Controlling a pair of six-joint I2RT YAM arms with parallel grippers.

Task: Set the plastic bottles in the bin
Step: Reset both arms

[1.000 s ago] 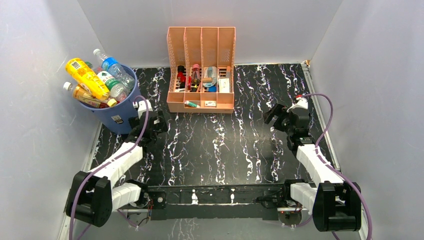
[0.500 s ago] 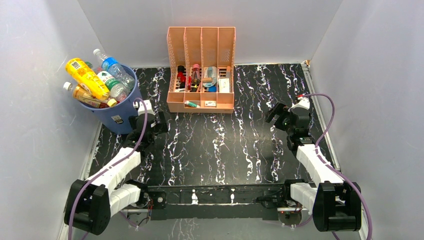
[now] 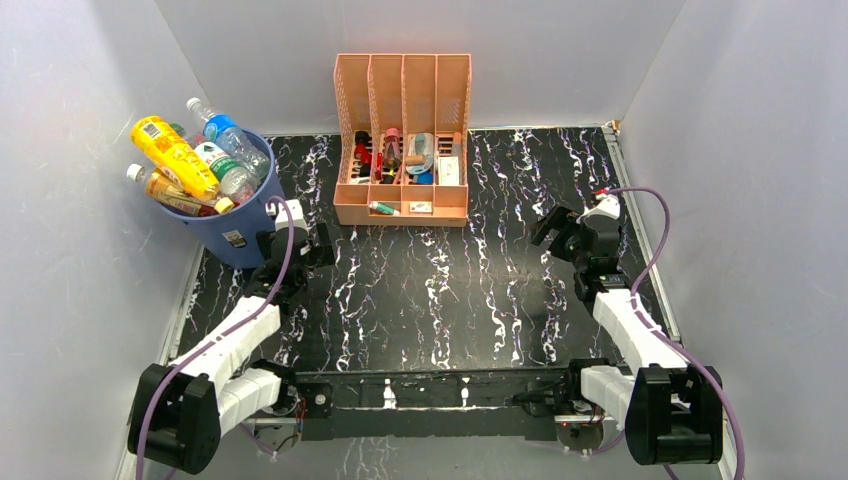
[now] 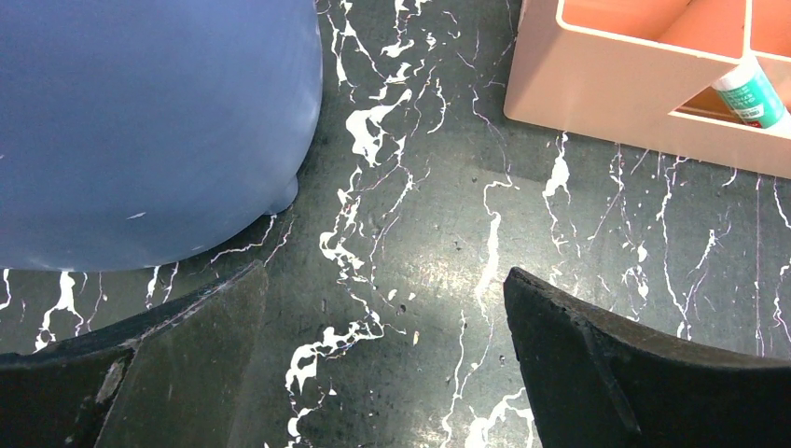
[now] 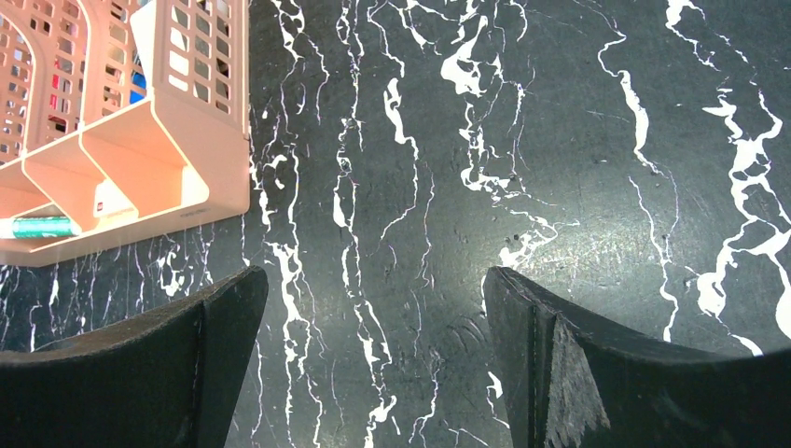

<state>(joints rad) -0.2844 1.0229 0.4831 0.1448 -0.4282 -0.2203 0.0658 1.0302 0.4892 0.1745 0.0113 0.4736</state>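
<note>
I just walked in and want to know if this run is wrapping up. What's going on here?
The plastic bottles are heaped in the blue bin at the far left corner of the table, several poking above its rim; I see none outside it. Both arms hold nothing: the left gripper is open beside the bin, the right gripper open over bare table on the right. The peach organizer stands at the back.

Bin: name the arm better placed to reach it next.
Left. The left arm has its open, empty jaws right beside the bin, which shows large in its wrist view; the right arm sits at the table's opposite side.
</note>
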